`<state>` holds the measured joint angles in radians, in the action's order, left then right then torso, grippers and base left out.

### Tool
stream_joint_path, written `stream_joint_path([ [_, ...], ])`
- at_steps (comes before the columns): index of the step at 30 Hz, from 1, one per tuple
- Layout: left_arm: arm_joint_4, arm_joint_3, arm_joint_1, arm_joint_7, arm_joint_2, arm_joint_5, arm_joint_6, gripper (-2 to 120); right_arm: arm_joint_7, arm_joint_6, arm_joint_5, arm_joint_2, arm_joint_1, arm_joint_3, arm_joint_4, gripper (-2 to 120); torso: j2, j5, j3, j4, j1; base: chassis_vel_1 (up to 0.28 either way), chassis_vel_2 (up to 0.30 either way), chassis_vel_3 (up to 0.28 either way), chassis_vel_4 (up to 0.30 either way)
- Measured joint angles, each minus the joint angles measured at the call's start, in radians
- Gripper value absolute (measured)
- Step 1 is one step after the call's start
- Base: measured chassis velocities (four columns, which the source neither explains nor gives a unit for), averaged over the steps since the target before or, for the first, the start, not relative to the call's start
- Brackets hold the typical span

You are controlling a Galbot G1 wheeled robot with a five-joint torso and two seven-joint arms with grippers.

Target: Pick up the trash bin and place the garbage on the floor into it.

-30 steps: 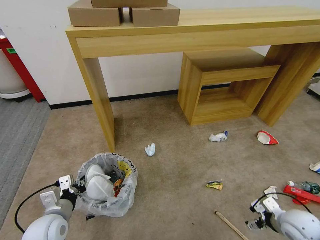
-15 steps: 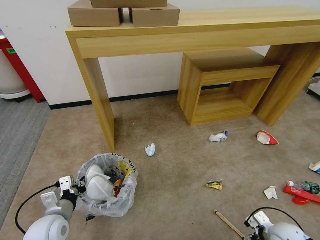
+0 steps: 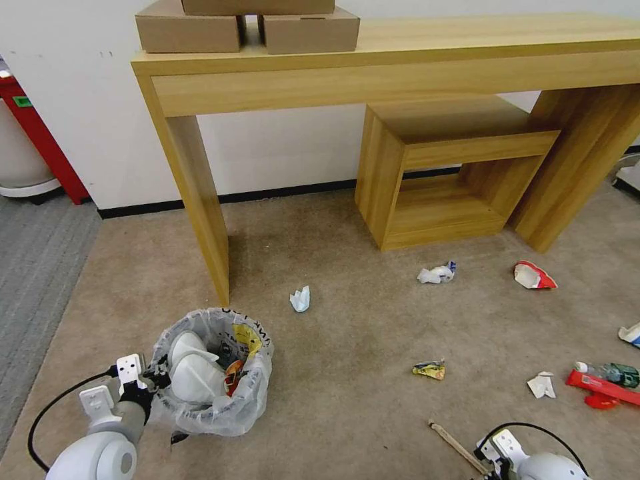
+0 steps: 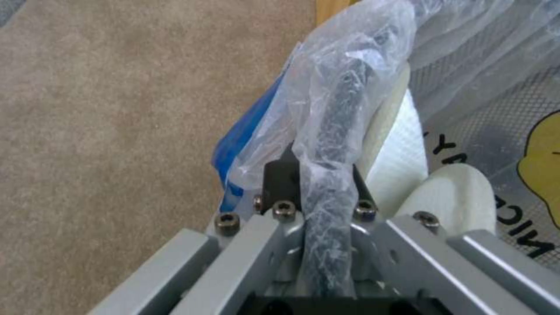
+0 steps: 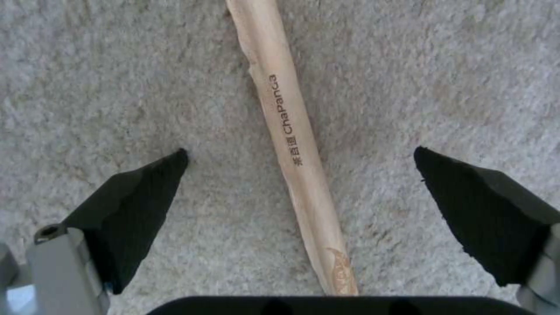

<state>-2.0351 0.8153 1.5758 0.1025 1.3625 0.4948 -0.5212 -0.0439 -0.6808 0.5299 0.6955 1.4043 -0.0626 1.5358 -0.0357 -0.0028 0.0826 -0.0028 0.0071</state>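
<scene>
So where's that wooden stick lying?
On the beige carpet at the robot's right, the wooden stick lies between the open right gripper fingers, below the yellow wrapper.

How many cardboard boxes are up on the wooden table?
3 show: one at the table's left end, one beside it, and one stacked across both, cut by the frame's top. More may sit above the frame.

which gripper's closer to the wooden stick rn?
Right. The right gripper is open with the wooden stick between its fingers; the left gripper is across the floor, clamped on the trash bin rim.
</scene>
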Motion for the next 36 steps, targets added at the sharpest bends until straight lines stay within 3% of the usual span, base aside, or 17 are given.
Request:
stream_joint_path([
  [20, 0.003, 0.003, 0.002, 0.001, -0.002, 0.003, 0.006, 1, -0.005, 0.043, -0.018, 0.028, -0.008, 0.022, -0.03, 93, -0.001, -0.0012, 0.0, 0.0, 0.0, 0.0, 0.0, 0.0, 0.0],
  [24, 0.003, 0.004, 0.003, 0.001, -0.002, 0.003, 0.007, 1, -0.005, 0.047, -0.02, 0.028, -0.009, 0.024, -0.032, 93, 0.0, 0.0001, 0.0, 0.0002, 0.0, 0.0, 0.0, 0.0, 0.0],
  [26, 0.004, 0.004, 0.002, 0.001, -0.002, 0.003, 0.007, 1, -0.006, 0.048, -0.019, 0.017, -0.006, 0.023, -0.023, 93, 0.0, 0.0037, 0.0, 0.0004, 0.0, 0.0, 0.0, 0.0, 0.0],
  [27, 0.004, 0.004, 0.002, 0.001, -0.002, 0.003, 0.007, 1, -0.006, 0.048, -0.019, 0.017, -0.006, 0.023, -0.023, 93, 0.0, 0.0037, 0.0, 0.0004, 0.0, 0.0, 0.0, 0.0, 0.0],
  [30, 0.005, 0.004, 0.0, 0.002, -0.001, 0.003, 0.007, 1, -0.007, 0.037, -0.003, -0.016, 0.009, 0.008, 0.015, 92, 0.002, 0.0097, 0.001, 0.0012, 0.0, 0.0, 0.0, 0.0, 0.0],
  [35, 0.007, 0.002, -0.003, 0.003, 0.003, 0.003, 0.006, 1, -0.006, 0.024, 0.018, -0.036, 0.015, -0.002, 0.042, 85, 0.002, 0.0082, 0.001, 0.001, 0.0, 0.0, 0.0, 0.0, 0.0],
  [36, 0.007, 0.001, -0.004, 0.004, 0.003, 0.003, 0.005, 1, -0.006, 0.02, 0.025, -0.045, 0.015, -0.009, 0.055, 84, 0.002, 0.0062, 0.001, 0.001, 0.0, 0.0, 0.0, 0.0, 0.0],
])
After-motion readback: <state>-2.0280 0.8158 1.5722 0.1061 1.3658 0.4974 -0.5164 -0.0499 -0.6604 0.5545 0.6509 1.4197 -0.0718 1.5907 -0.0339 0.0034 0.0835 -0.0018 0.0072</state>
